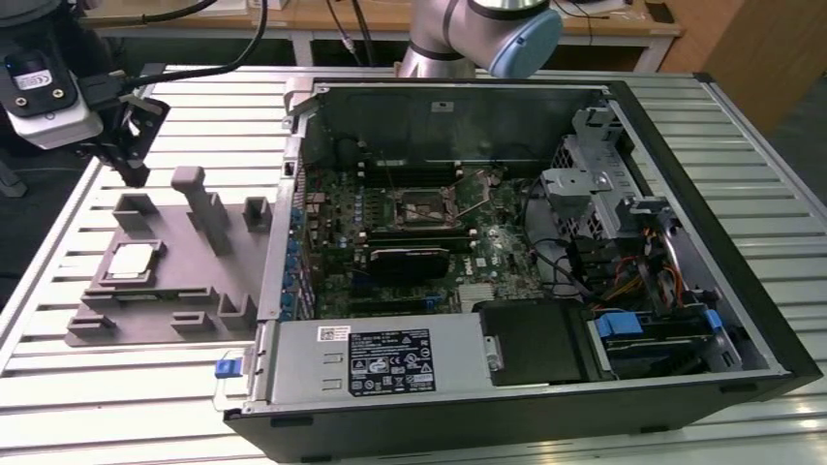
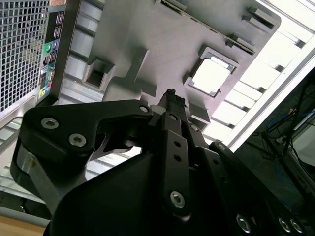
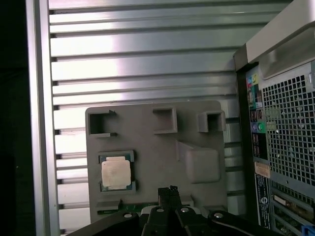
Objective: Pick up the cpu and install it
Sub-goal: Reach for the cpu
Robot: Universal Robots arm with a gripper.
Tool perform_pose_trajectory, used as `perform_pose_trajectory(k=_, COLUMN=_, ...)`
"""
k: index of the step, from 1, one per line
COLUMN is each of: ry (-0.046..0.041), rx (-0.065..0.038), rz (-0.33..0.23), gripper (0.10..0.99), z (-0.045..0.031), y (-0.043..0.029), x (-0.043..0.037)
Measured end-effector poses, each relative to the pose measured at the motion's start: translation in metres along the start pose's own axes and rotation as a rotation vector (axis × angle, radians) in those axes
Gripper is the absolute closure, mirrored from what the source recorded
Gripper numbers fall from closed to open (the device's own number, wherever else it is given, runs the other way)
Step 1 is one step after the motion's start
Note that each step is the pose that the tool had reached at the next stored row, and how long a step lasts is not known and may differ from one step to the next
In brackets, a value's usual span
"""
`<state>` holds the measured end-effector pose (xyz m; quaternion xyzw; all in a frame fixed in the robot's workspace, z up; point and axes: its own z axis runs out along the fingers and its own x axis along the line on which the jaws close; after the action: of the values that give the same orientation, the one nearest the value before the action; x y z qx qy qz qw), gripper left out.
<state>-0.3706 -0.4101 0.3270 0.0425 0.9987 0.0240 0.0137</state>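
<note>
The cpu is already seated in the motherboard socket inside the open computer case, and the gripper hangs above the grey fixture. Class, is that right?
Not quite. The exterior view shows the cpu not in the motherboard socket but lying in a recess of the grey fixture, outside the computer case on the exterior view's left. The gripper does hang above the fixture.

The place is a robotics lab or workshop set up for computer assembly. A robot arm [image 1: 455, 29] rises at the top centre of the exterior view, behind a table [image 1: 116, 407] of ribbed metal slats. An open computer case [image 1: 517, 426] lies on the table with its circuit board bare. At the left, a grey moulded fixture [image 1: 181, 291] cradles a loose cpu [image 1: 132, 261]. Wooden benches [image 1: 207, 21] with trailing cables [image 1: 362, 24] line the top edge.
</note>
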Motion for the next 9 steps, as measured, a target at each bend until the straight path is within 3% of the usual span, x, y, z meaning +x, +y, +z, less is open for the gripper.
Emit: perform_pose_trajectory(k=9, ry=-0.0001, rx=0.000, rz=0.002, gripper=0.980, z=0.0066, y=-0.0012, x=0.0017)
